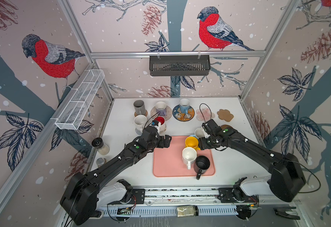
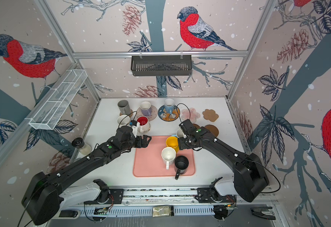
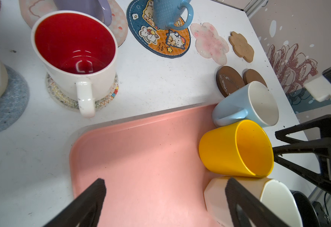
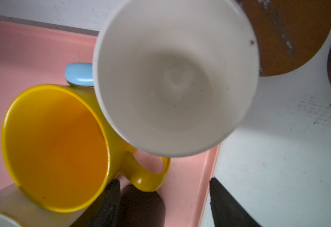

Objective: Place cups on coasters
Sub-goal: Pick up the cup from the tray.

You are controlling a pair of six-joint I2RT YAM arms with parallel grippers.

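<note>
Right gripper [image 4: 163,181] is spread and holds nothing, jaws straddling the pink tray's [image 3: 141,157] right rim, close to the yellow mug's [image 3: 219,149] handle. Light blue mug [image 3: 237,104] sits at the tray's far right corner, touching the yellow mug, just beside two brown discs [image 3: 229,78]. Left gripper [image 3: 165,183] is spread wide over the tray's bare left half. White mug [image 1: 189,156] and black mug [image 1: 202,164] crowd the near right edge.

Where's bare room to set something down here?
The left half of the pink tray is bare, as is the table between it and the red-inside mug. Its right side is crowded: yellow mug, white mug, black mug.
</note>
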